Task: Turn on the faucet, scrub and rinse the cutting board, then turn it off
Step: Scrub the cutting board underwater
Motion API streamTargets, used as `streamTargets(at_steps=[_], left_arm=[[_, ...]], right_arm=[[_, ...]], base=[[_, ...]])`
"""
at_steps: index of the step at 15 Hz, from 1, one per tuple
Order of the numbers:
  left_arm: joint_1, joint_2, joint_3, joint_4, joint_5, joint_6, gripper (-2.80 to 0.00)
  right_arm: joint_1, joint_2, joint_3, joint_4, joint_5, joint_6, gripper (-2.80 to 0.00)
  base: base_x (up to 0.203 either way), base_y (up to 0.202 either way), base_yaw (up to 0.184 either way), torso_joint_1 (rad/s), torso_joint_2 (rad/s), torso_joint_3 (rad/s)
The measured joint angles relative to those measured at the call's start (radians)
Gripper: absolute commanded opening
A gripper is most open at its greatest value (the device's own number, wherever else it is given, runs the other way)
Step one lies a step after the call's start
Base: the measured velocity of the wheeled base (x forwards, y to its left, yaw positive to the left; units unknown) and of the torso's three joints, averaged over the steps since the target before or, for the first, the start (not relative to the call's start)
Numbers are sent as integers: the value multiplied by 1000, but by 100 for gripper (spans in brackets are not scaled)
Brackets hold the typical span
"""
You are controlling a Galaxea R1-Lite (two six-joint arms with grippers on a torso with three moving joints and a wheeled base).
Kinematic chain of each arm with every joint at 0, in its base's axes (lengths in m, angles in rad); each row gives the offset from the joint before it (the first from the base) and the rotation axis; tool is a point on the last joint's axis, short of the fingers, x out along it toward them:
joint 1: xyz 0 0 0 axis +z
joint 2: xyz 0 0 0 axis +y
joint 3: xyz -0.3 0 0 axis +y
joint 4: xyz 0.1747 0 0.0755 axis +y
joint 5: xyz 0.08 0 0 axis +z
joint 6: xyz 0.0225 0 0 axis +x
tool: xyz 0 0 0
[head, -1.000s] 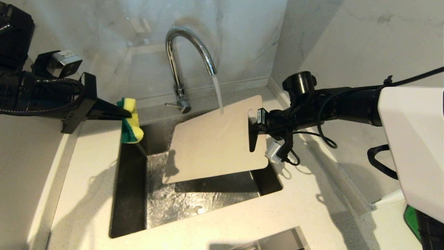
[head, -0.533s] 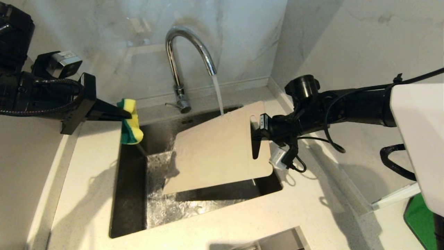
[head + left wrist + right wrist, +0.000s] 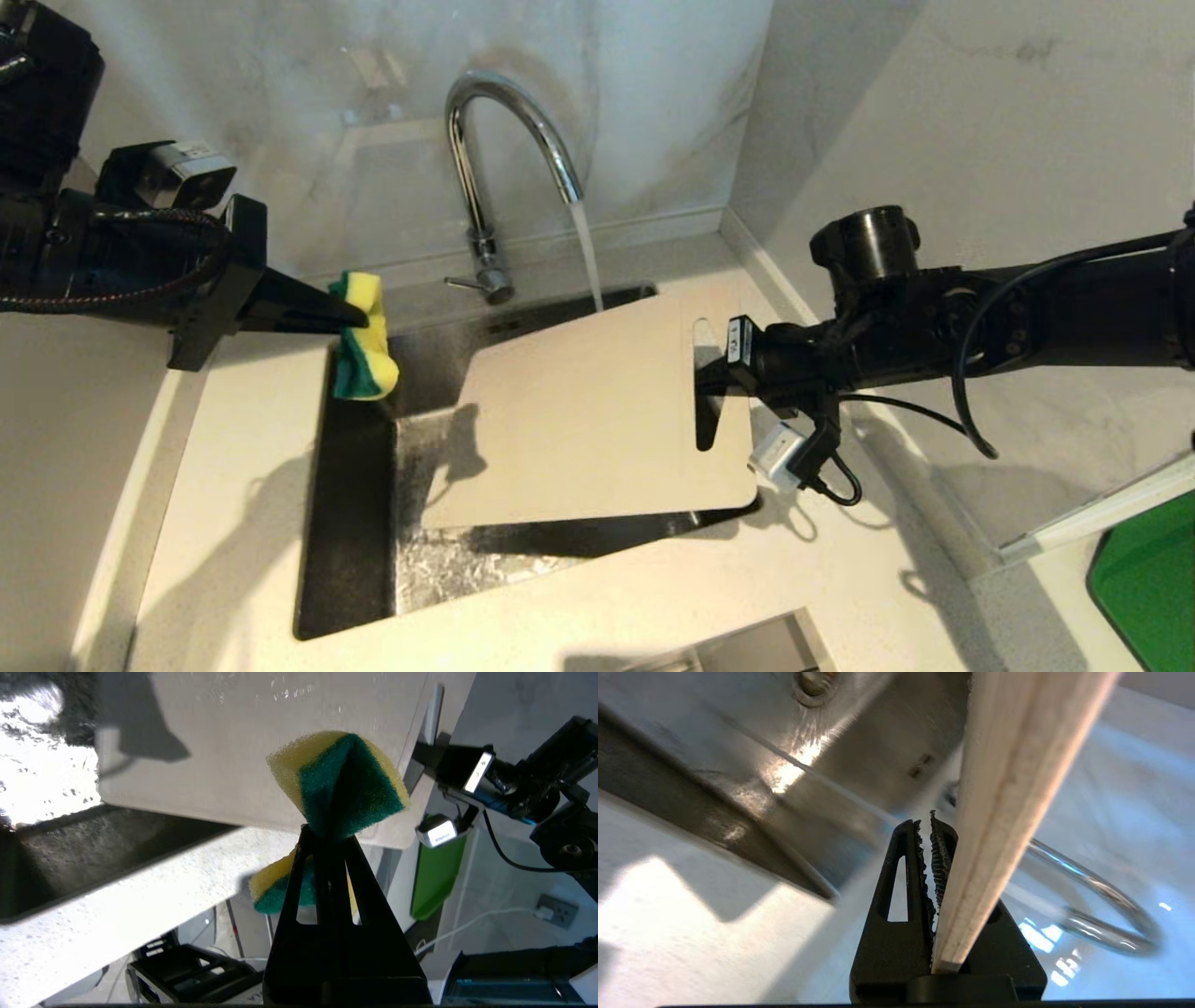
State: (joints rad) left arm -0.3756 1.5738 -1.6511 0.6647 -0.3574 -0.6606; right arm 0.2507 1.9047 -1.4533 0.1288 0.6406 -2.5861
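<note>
Water runs from the chrome gooseneck faucet [image 3: 509, 149] at the upper centre of the head view, the stream falling just past the far edge of the cutting board [image 3: 588, 411] into the steel sink [image 3: 355, 523]. The cream board sits in the middle of the frame, held over the sink basin and tilted, its slot-handle end toward the right. The right hand [image 3: 708, 373] reaches in from the right of the frame and is closed on that end of the board; in the right wrist view the board's edge [image 3: 994, 812] sits clamped between the ribbed fingers [image 3: 920, 868]. The left hand [image 3: 350, 313] enters from the upper left of the frame and is clamped shut on a green-and-yellow sponge [image 3: 366, 347], which hangs over the sink's left rim, apart from the board. The pale speckled desk [image 3: 233, 523] surrounds the sink, with marble-look walls behind.
</note>
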Motion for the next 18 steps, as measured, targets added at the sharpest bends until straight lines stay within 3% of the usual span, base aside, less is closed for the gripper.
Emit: streamTargets(at_steps=[8,18], left_arm=[[-123,82,-77,30,22,-13,-280],[-135,220,-191,0,37,-2,-280]], right_arm=[[136,-53,35,-16,-4,2,-280],[210,-61,31,-26,-44,21,-280]], base=[[0,0,0,0,0,0],[0,0,0,0,0,0]])
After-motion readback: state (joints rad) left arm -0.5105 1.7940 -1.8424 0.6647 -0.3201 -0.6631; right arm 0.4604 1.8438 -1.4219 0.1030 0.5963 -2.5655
